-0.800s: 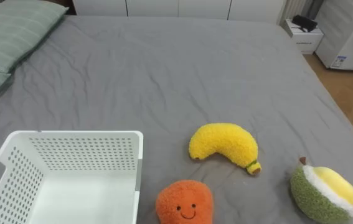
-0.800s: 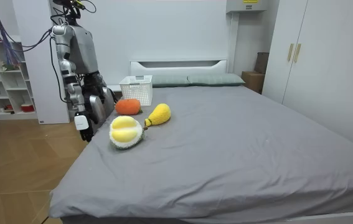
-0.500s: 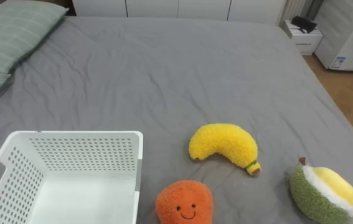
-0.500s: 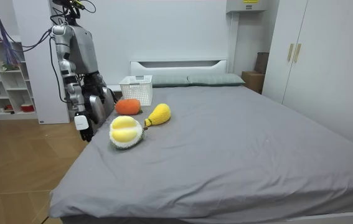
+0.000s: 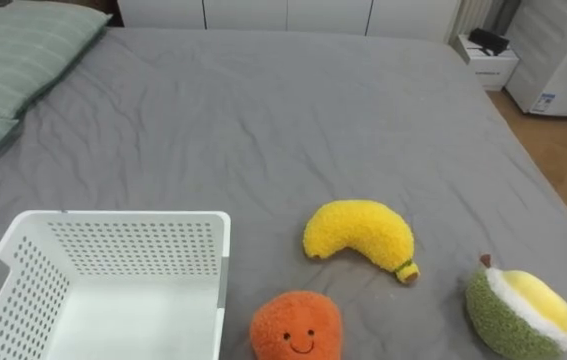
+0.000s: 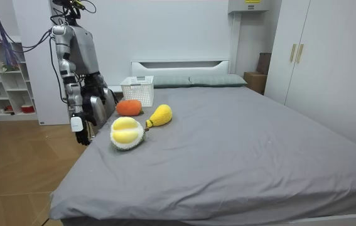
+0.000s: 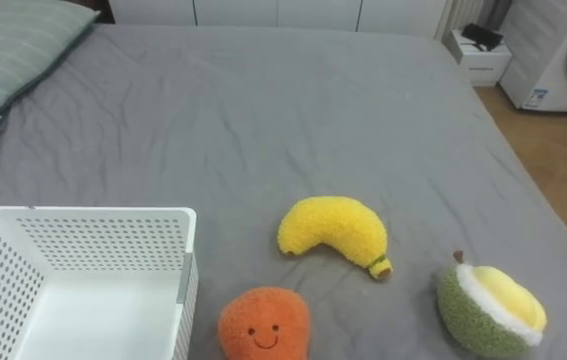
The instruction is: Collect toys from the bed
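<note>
My right hand [image 6: 80, 130] hangs beside the bed [image 5: 263, 120], open or closed I can't tell; banana [image 5: 358, 235], orange [image 5: 296, 325] and durian [image 5: 521, 312] toys lie on the near sheet, right of the white basket [image 5: 123, 215]
</note>
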Available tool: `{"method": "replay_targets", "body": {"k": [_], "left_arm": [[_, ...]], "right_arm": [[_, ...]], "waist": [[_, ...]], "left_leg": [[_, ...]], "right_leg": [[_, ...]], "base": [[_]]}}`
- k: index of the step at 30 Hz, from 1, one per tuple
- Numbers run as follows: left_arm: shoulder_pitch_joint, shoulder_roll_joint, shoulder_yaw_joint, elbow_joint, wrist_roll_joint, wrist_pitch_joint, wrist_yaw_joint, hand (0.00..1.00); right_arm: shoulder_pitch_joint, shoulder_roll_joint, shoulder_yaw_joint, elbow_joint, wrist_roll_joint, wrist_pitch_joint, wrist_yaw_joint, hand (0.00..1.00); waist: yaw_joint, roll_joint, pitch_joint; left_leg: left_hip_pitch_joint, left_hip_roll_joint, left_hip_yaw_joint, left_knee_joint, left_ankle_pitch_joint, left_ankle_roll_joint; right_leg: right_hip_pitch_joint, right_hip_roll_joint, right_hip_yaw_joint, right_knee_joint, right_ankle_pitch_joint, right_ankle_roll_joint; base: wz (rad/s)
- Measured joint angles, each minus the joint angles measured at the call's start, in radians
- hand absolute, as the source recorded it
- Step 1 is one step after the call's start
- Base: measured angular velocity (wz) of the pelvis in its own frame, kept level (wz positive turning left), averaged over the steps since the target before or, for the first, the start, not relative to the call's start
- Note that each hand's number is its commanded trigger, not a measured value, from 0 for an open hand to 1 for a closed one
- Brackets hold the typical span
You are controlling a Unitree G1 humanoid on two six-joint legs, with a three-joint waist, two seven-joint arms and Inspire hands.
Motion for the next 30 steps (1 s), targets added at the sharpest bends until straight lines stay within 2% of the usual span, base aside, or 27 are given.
{"method": "replay_targets", "body": {"k": [5, 7, 10, 12, 15, 20, 23, 25, 30], "left_arm": [[0.014, 0.012, 0.097, -0.002, 0.002, 0.002, -0.017, 0.00], [0.012, 0.031, 0.110, -0.008, 0.001, 0.002, -0.018, 0.00], [0.010, 0.059, 0.110, -0.015, 0.001, -0.001, -0.028, 0.00], [0.008, 0.066, 0.110, -0.023, 0.002, -0.003, -0.036, 0.00], [-0.003, 0.067, 0.111, -0.019, 0.001, -0.022, -0.038, 0.00], [-0.015, 0.071, 0.111, -0.022, 0.000, -0.043, -0.043, 0.00], [-0.011, 0.072, 0.105, -0.023, 0.001, -0.052, -0.044, 0.00], [-0.011, 0.073, 0.086, -0.022, 0.001, -0.059, -0.045, 0.00], [-0.010, 0.080, 0.068, -0.022, 0.002, -0.058, -0.074, 0.00]], "right_arm": [[0.014, -0.043, -0.128, 0.000, 0.004, 0.022, -0.018, 0.00], [0.008, -0.074, -0.177, -0.001, 0.003, 0.022, -0.032, 0.00], [-0.002, -0.118, -0.202, -0.022, 0.001, 0.022, -0.061, 0.00], [-0.009, -0.144, -0.204, -0.063, -0.008, 0.027, -0.091, 0.00], [-0.036, -0.171, -0.247, -0.120, -0.056, 0.008, -0.128, 0.00], [-0.057, -0.182, -0.251, -0.264, -0.154, -0.017, -0.177, 0.00], [-0.069, -0.201, -0.233, -0.321, -0.190, -0.026, -0.196, 0.00], [-0.095, -0.202, -0.211, -0.341, -0.238, -0.027, -0.213, 0.00], [-0.114, -0.202, -0.147, -0.411, -0.320, -0.030, -0.233, 0.00]], "waist": [[-0.009, -0.026, 0.0013], [-0.018, -0.045, 0.0021], [-0.017, -0.065, 0.0035], [-0.016, -0.072, 0.0025], [-0.020, -0.077, 0.0033], [-0.015, -0.081, 0.0028], [-0.005, -0.078, 0.0024], [0.008, -0.078, 0.0057], [0.032, -0.077, 0.0053]], "left_leg": [[0.001, 0.001, 0.000, 0.000, 0.000, 0.000], [-0.002, -0.001, 0.000, 0.000, 0.000, 0.000], [-0.009, 0.000, 0.001, 0.003, -0.001, 0.001], [-0.018, 0.001, 0.005, 0.006, -0.001, 0.002], [-0.026, 0.000, 0.008, 0.008, -0.002, 0.003], [-0.036, 0.000, 0.011, 0.003, -0.001, 0.003], [-0.038, 0.000, 0.011, 0.001, -0.001, 0.003], [-0.044, 0.000, 0.012, 0.001, -0.001, 0.002], [-0.072, 0.001, 0.009, 0.006, -0.001, 0.003]], "right_leg": [[0.000, -0.001, 0.000, 0.000, 0.000, 0.000], [-0.002, -0.001, 0.000, 0.000, 0.000, 0.000], [-0.008, 0.000, 0.002, 0.001, 0.000, 0.001], [-0.021, -0.001, 0.003, 0.005, 0.001, 0.001], [-0.027, 0.003, 0.002, 0.001, 0.007, 0.001], [-0.044, 0.005, 0.004, 0.001, 0.007, 0.001], [-0.045, 0.006, 0.001, 0.000, 0.008, 0.001], [-0.052, 0.006, 0.003, 0.002, 0.009, 0.001], [-0.065, 0.006, -0.001, 0.004, 0.009, 0.001]], "base": [[0.00], [0.00], [0.00], [-0.07], [-0.03], [-0.01], [0.00], [0.00], [0.02]]}}
